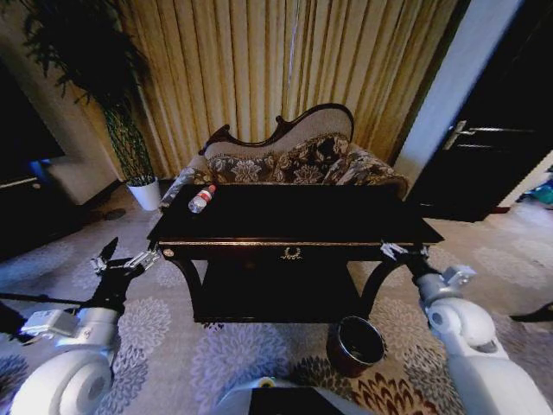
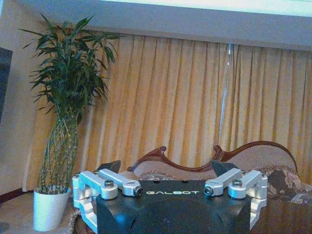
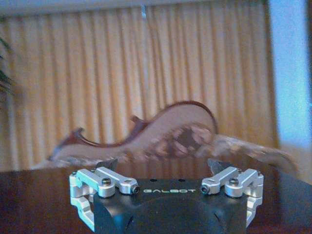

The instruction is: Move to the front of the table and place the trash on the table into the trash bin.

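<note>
Left tool (image 1: 121,256) and right tool (image 1: 406,252) hang released, empty; approach squarely, then reach the bottle (image 1: 200,199) on the table (image 1: 294,226) gently.

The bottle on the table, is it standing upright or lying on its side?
Lying on its side. In the head view the bottle rests lengthwise on the table, near its far left corner.

Head camera: high, looking forward and down over the whole worktop (image 1: 294,216), sofa (image 1: 294,160) behind. Left wrist camera: low at worktop height, facing sofa (image 2: 214,163), plant (image 2: 63,107), curtain. Right wrist camera: low, level across worktop (image 3: 39,195). All share sofa and curtain.
</note>
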